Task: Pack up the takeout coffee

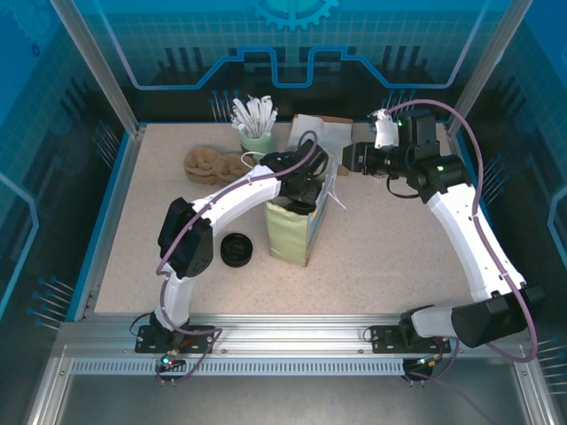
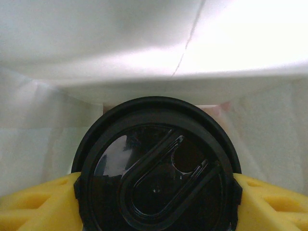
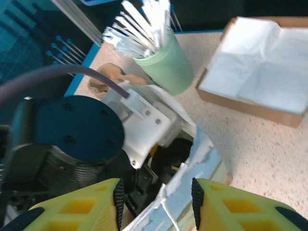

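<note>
Takeout coffee (image 2: 156, 163): clasped at its lid by left end effector (image 2: 156, 195), inside paper bag (image 1: 291, 237), evidently for packing. Right end effector (image 3: 157, 199): parted, empty, at bag rim.

The table (image 1: 399, 257) has a speckled beige top, pale and sandy, bordered on the left by a blue edge strip (image 1: 104, 221). Along its near side runs a silver aluminium rail (image 1: 292, 329). Nearer still lie a slotted strip (image 1: 292, 365) and a flat grey metal plate (image 1: 283, 403). Two slanting aluminium posts rise from the far corners, the left post (image 1: 95, 62) and the right post (image 1: 497, 57). Between them stands the far wall (image 1: 292, 49), a blue panel with a fine grid, a dark stepped outline and a gear emblem (image 1: 292, 11) at the top. The left wall (image 1: 35, 177) and right wall (image 1: 540, 159) are blue too, printed with circuit-like lines and dots. The light is bright and even, with soft shadows.
</note>
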You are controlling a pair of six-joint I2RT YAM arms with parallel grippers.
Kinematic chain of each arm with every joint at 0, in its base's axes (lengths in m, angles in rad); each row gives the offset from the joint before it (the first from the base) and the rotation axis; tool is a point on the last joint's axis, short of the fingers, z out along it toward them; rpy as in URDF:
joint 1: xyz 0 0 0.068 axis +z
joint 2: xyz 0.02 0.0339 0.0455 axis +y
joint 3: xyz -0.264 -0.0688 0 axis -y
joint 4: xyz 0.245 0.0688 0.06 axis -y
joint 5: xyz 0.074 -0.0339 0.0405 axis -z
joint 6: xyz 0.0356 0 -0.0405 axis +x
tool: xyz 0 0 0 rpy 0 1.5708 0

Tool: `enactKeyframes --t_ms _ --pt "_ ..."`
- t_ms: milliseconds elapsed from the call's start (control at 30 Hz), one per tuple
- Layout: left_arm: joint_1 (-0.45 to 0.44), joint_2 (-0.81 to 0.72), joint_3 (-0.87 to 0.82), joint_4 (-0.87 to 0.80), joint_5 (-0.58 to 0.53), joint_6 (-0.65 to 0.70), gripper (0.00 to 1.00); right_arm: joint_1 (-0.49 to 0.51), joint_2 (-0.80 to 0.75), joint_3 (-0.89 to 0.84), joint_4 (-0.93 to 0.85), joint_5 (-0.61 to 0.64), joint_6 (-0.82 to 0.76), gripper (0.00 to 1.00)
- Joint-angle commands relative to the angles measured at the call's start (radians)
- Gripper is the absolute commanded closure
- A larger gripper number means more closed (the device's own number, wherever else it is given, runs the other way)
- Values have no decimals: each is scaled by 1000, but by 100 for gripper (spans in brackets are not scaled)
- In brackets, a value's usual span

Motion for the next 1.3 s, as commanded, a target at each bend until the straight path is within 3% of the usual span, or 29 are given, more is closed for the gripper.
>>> enactKeyframes --t_ms 0,1267 --pt "11 53 22 -70 48 -27 30 0 -11 -33 -26 53 81 57" --pt "11 148 42 -97 119 -54 29 89 155 -38 3 -48 170 56"
